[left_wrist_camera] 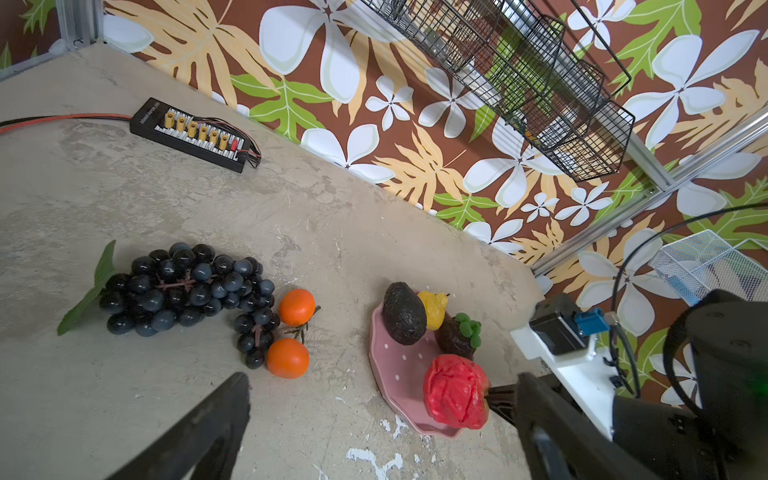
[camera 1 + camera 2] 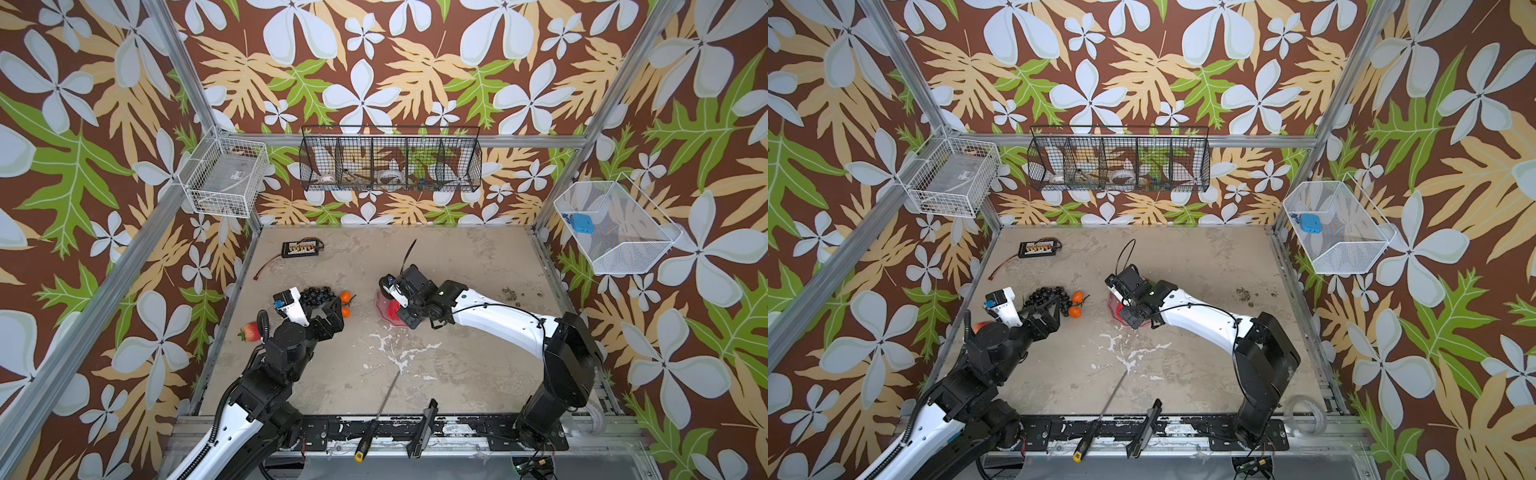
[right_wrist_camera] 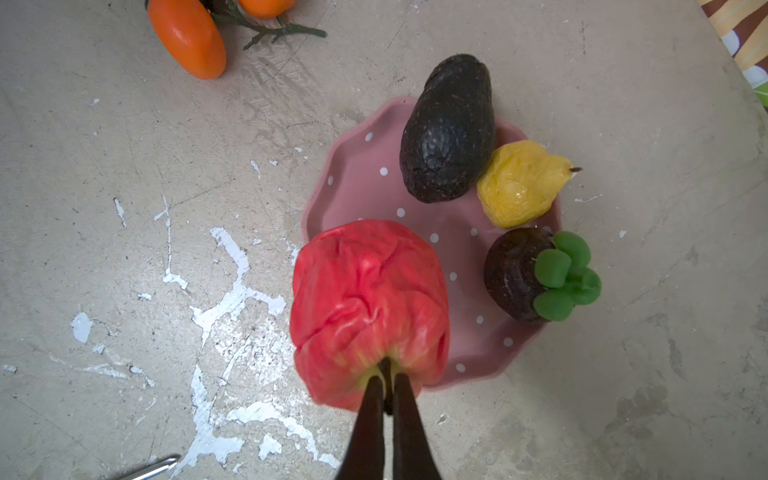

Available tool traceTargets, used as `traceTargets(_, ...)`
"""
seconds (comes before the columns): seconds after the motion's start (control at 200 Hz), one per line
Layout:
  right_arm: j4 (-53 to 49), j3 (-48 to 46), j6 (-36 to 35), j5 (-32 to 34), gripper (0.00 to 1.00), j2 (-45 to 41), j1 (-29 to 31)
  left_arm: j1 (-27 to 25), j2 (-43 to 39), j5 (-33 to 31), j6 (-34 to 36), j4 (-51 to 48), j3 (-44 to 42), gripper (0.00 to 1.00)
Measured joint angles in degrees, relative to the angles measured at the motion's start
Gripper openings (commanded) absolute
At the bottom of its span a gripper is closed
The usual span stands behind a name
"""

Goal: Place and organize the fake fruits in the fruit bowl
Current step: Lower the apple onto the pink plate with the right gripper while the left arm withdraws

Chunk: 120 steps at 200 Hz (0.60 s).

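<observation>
Fruit bowl [image 3: 365,195] — avocado [image 3: 449,133], yellow fruit [image 3: 519,185] inside; right pincer [image 3: 386,374] grips red fruit [image 3: 365,299], left pincer [image 1: 382,380] released

— What closes in your cell?
— Brown wallpaper [image 2: 374,83] with white flowers and green and tan leaves, on three sides, between aluminium posts [image 2: 183,70].
— And what hangs on your walls?
— A black wire basket [image 2: 390,164] at the back, a white wire basket [image 2: 224,183] on the left wall and a white mesh basket [image 2: 615,232] on the right. Your desk [image 2: 465,374] is grey, with white chipped patches [image 2: 401,355].
</observation>
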Motion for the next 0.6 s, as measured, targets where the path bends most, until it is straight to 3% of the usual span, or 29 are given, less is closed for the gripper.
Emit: traceTargets(0.601, -4.55, 10.34, -2.80, 1.66, 0.00, 11.08, 0.00, 0.00, -0.37, 0.44, -0.02, 0.09, -1.09, 1.00)
